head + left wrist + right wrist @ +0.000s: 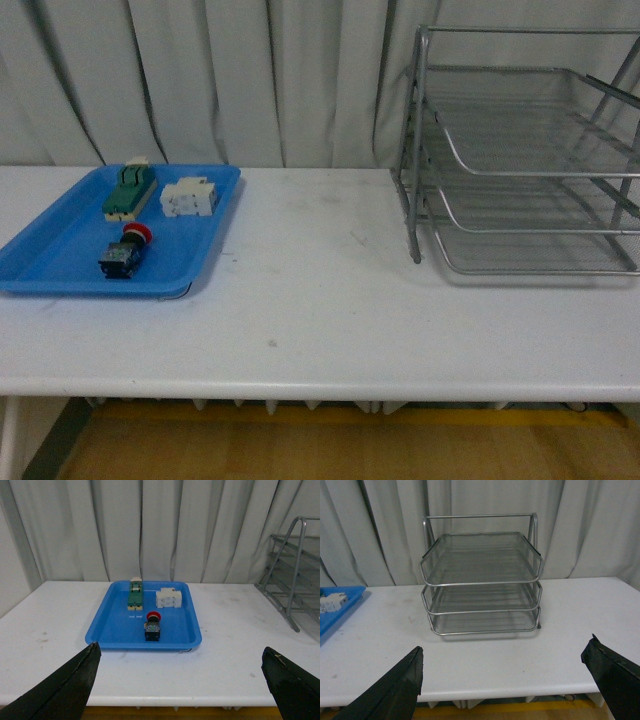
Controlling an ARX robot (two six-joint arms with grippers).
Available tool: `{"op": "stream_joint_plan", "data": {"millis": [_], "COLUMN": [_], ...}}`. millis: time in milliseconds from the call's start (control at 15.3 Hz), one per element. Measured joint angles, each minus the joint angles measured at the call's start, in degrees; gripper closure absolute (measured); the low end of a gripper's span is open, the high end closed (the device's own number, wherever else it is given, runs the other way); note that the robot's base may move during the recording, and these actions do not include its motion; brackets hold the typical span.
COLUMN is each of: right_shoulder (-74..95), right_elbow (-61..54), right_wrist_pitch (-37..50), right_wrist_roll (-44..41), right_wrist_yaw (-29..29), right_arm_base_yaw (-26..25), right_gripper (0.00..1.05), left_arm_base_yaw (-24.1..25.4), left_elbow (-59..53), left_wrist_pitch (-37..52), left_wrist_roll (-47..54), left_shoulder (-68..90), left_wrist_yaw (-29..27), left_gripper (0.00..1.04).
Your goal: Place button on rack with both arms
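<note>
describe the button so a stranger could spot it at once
On the white table, a blue tray sits at the left. Of three parts in it, the button lies nearest the front edge. Only it has a round red cap; the green part and white block behind don't.

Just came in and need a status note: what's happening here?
Nothing is held yet. The button lies in the blue tray with a green switch part and a white component. The rack stands apart on the table. The left tool and right tool are open, short of both.
</note>
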Motion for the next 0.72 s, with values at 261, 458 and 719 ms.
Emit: {"op": "stream_joint_plan", "data": {"millis": [261,458,719], "right_shoulder": [0.0,10.01,56.28], "right_elbow": [0.0,4.42,4.96], "right_wrist_pitch": [0.0,-9.35,36.89], "right_wrist_roll": [0.0,7.19,32.94], "right_wrist_yaw": [0.0,-8.13,-17.07], "right_arm_base_yaw": [0.0,-3.48,-10.14], "right_gripper": [0.06,0.06,0.06], "left_arm_base_yaw": [0.0,0.0,0.0], "left_elbow": [0.0,0.0,0.0], "left_wrist_pitch": [0.0,0.0,0.0], "left_wrist_roll": [0.0,0.0,0.0], "left_shoulder": [0.0,0.0,0.0], "left_wrist_yaw": [0.0,0.07,0.0], "left_gripper": [0.07,0.07,0.07]}}
